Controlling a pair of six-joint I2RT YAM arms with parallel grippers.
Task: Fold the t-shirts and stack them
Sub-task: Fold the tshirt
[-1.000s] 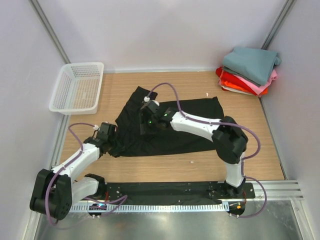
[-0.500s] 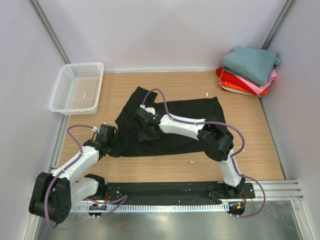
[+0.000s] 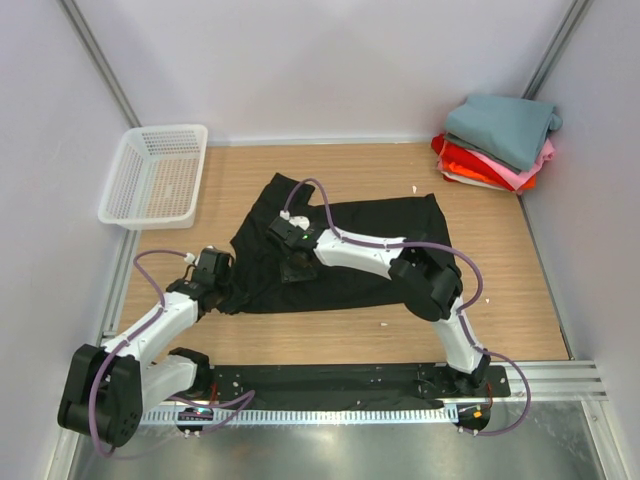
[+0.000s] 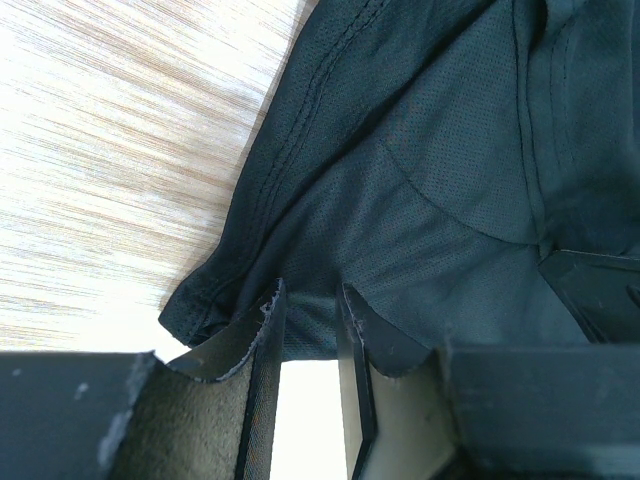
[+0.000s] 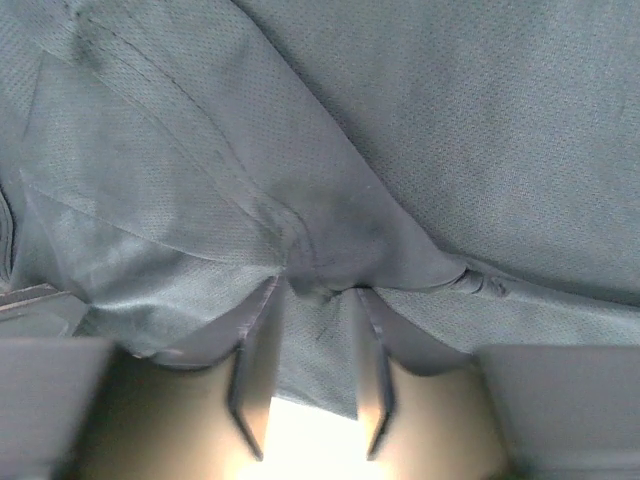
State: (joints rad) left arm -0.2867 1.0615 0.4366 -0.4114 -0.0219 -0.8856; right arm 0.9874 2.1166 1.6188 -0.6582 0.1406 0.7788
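- Left gripper (image 3: 213,270) (image 4: 310,295), nearest the bases, is at the near-left hem of the black t-shirt (image 3: 345,285), fingers not yet closed on the cloth.
- The black t-shirt is lying mid-table (image 3: 500,290), its long axis running left to right, a lobe reaching toward the far left; which end holds the collar cannot be told.
- Its fabric is showing a fine mesh weave, rumpled, with stitched hems.
- Right gripper (image 3: 296,262) (image 5: 318,285) is pointing down on the shirt's left-centre, closing around a bunched fold.
- Far left, a white mesh basket (image 3: 155,175) is sitting at the table's edge.
- Far right, the folded t-shirts are lying stacked: teal-grey shirt (image 3: 505,125) on top, then pink shirt (image 3: 525,175), red-orange shirt (image 3: 465,160) and white shirt (image 3: 470,182).
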